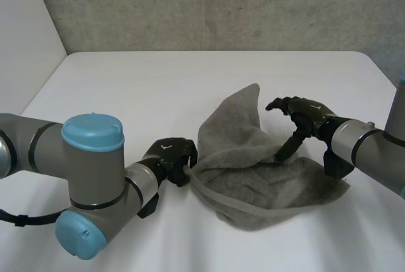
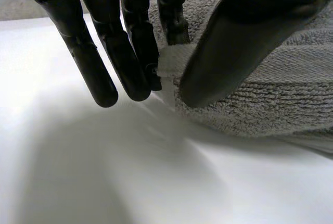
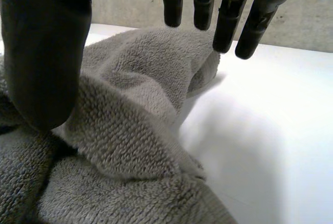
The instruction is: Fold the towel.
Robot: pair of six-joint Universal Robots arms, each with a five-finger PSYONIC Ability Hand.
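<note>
Room: a grey wall [image 1: 190, 6] behind a white counter [image 1: 114, 95].
Towel: the towel [image 1: 266, 180] lies crumpled right of the counter's middle. One flap stands up toward the wall and the rest is heaped in front of my right arm.
Left hand: the left hand [image 1: 172, 157] is at the towel's left edge. In its wrist view the fingers [image 2: 127, 52] and thumb [image 2: 229, 47] pinch the pale hem [image 2: 166, 63], right at the border.
Right hand: the right hand [image 1: 308, 115] hovers over the towel's right half, its fingers [image 3: 229, 23] straight, spread and holding nothing. Its thumb [image 3: 41, 52] points down at the cloth.
Towel and right fingers: the raised fold sits between thumb and fingers, with the fingertips above its ridge and apart from it.
Risk, left: I judge the pinch shallow, so a pull could slip the hem free.
Risk, right: closing here would gather a bunched fold, not a corner, and drag the layers askew.
Risk, shape: folding over this heap would lock in creases.
</note>
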